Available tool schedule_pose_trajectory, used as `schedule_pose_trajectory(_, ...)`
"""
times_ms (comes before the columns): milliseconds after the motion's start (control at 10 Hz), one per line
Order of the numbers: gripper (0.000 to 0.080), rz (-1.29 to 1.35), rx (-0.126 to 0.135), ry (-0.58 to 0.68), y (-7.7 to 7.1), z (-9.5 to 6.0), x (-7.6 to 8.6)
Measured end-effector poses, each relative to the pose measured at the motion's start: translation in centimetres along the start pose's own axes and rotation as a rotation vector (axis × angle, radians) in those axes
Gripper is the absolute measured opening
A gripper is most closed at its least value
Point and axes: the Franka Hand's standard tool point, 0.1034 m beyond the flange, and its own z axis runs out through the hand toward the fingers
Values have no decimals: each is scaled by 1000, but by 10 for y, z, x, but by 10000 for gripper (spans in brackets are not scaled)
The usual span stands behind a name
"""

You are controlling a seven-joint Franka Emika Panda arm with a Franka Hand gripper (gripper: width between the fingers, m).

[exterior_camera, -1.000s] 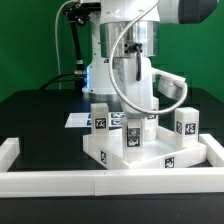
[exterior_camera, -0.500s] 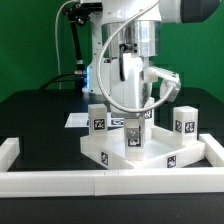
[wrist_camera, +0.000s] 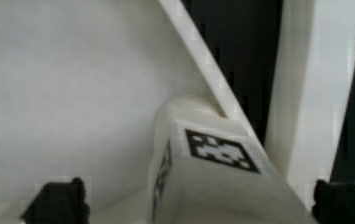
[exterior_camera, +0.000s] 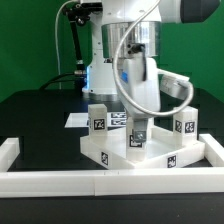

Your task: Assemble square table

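The white square panel [exterior_camera: 120, 158] lies flat on the black table, rim up. White tagged legs stand on it: one at the exterior view's left [exterior_camera: 100, 119], one at its right [exterior_camera: 186, 124], and one in the middle [exterior_camera: 138, 139]. My gripper [exterior_camera: 138, 122] hangs straight over the middle leg. In the wrist view that leg [wrist_camera: 213, 150], tag facing up, sits between my two dark fingers [wrist_camera: 58, 201], which stand wide apart with gaps on both sides. My gripper [wrist_camera: 200, 202] is open and holds nothing. The panel's surface [wrist_camera: 67, 90] fills much of the wrist view.
A long low white wall [exterior_camera: 100, 183] edges the table's front and both sides. The marker board [exterior_camera: 75, 119] lies behind the panel at the exterior view's left. The robot's base and cables stand at the back.
The wrist has turned and the gripper has shifted slightly toward the exterior view's right, above the middle leg. The other legs and the panel have shifted slightly to the left.
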Motion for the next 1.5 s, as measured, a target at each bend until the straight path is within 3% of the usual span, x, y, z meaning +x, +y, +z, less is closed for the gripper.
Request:
schedule_pose_trajectory(400,649,-416,-11,-19,-1,-2,-6)
schedule_pose_trajectory(800,649,-765,-19,-25,1,-3,-1)
schedule_pose_trajectory(1400,649,-974,-14,-3,-2,-4,4)
schedule_pose_trajectory(1500,549,-972,-14,-3,-2,-4,4)
